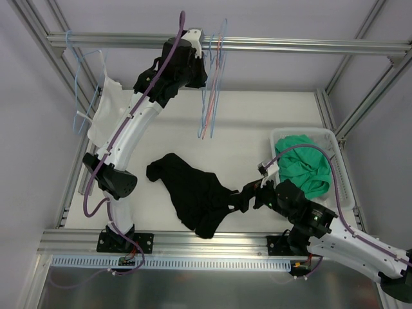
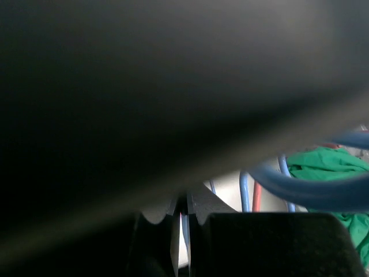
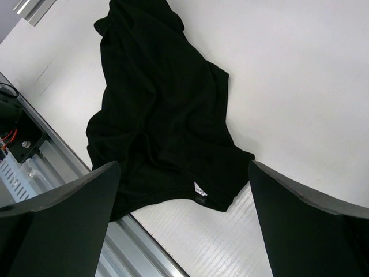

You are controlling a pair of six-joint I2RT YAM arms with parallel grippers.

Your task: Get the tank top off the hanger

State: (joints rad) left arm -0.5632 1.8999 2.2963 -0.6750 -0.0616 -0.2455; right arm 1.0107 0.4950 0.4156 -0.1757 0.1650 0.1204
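Black fabric tank top (image 1: 193, 193) lies crumpled on the white table (image 1: 270, 116), just ahead of my right gripper (image 1: 248, 195), which is released with fingers wide. Left gripper (image 2: 185, 216) looks clenched on a thin blue wire hanger (image 1: 212, 96). Risk I see: a yank unhooks the pink hanger (image 1: 207, 125) beside it.

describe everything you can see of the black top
The black top is a soft, matte fabric garment lying loose, crumpled and folded on the white table, near its front edge. A small white label shows at one hem corner. The open right gripper hovers at its right edge; whether it touches the cloth is unclear.
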